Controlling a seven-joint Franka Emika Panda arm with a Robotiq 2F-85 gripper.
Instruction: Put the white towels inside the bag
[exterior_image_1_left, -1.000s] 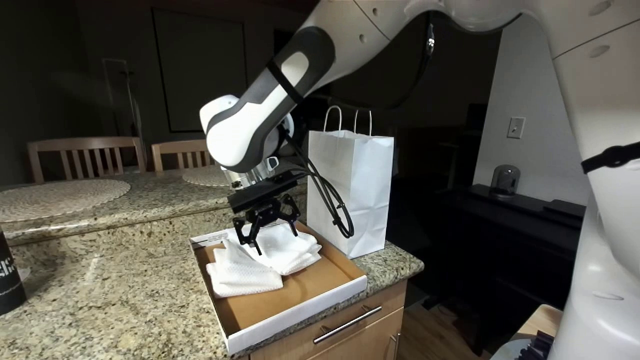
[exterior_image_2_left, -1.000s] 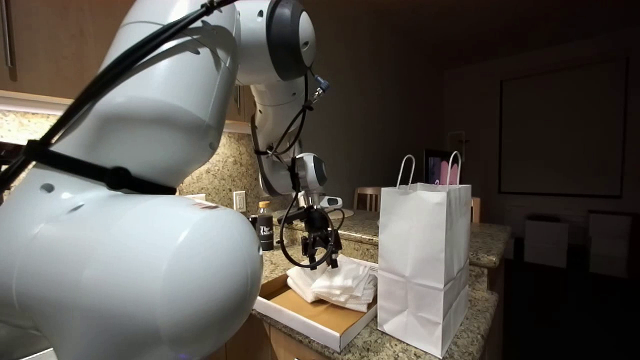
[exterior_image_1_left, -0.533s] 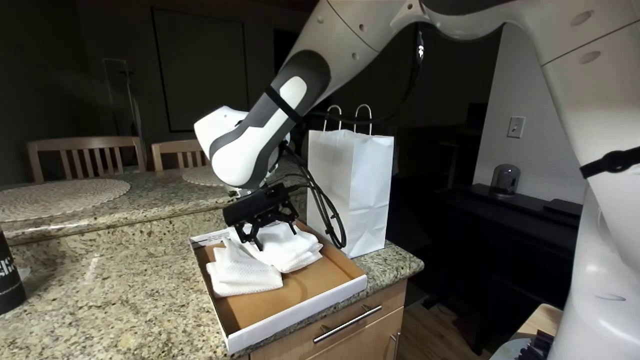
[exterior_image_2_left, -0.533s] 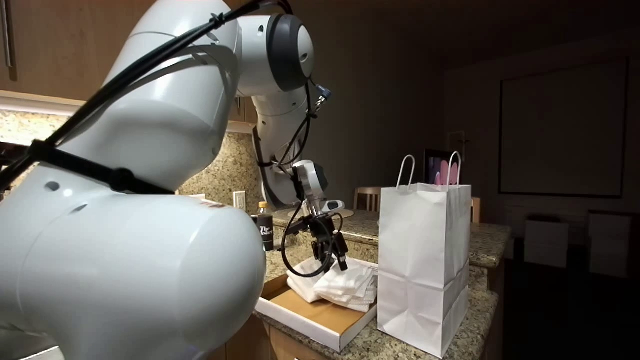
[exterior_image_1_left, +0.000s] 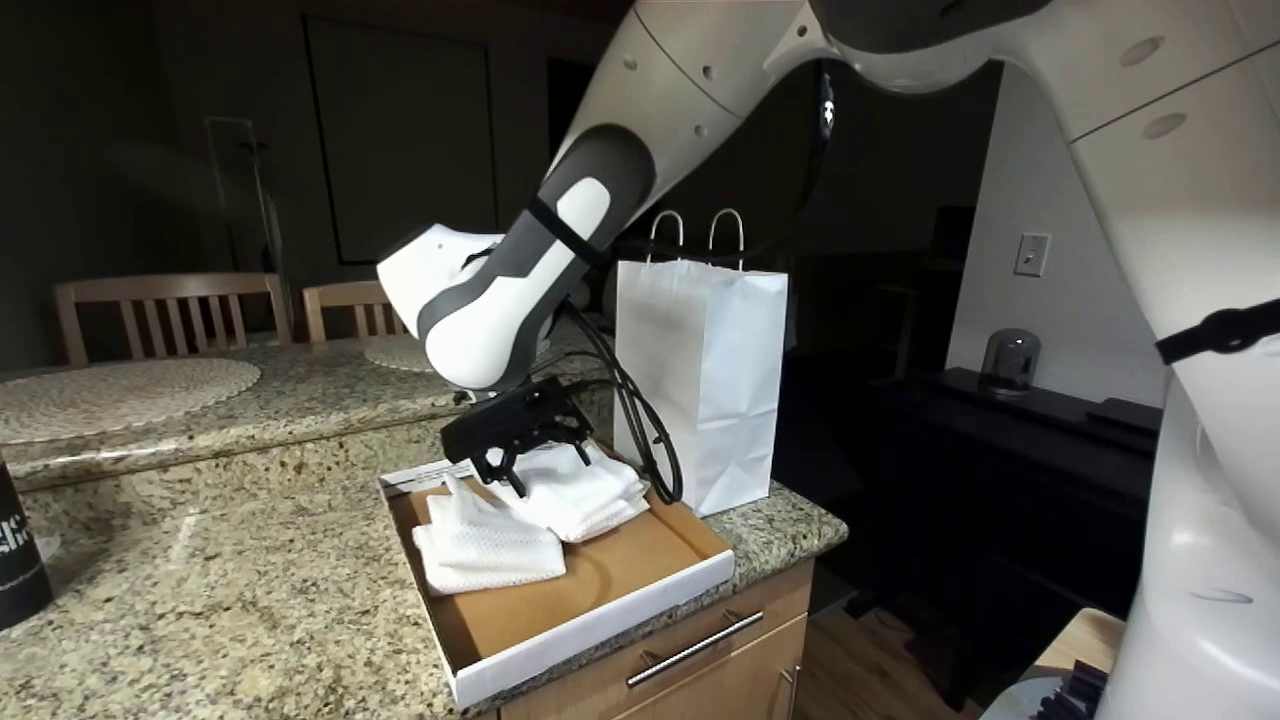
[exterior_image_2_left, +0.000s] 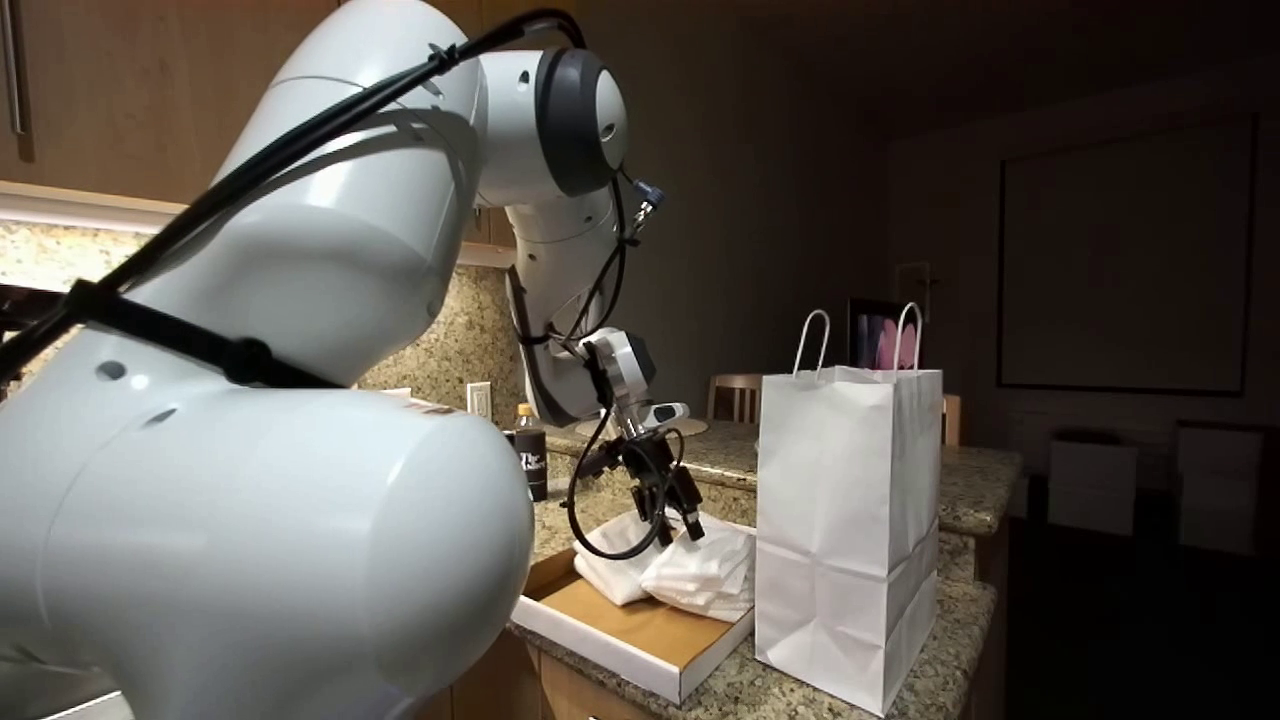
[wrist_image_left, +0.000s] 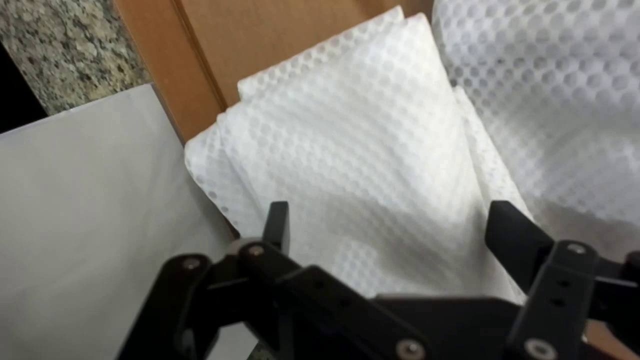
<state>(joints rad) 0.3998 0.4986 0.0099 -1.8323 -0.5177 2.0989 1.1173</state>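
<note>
From far left in an exterior view: dark container with white lettering, partly out of view, on a speckled counter; behind, on the raised ledge, round woven placemat, with slatted wooden chairs beyond; then, along the counter's edge, shallow tray with brown bottom and white rim; inside, white towels in two folded heaps, side by side, dimpled in weave; over the right-hand, farther heap, tilted black gripper; in the wrist view, fingers released and spread wide apart, one to each side of that heap; cannot tell about contact with the towels; right of the tray, just beside, standing upright on the counter, white paper bag with two loop handles, inside hidden by the walls; farther right, well apart, light switch on a pale wall; below, clear dome on a dark surface.
</note>
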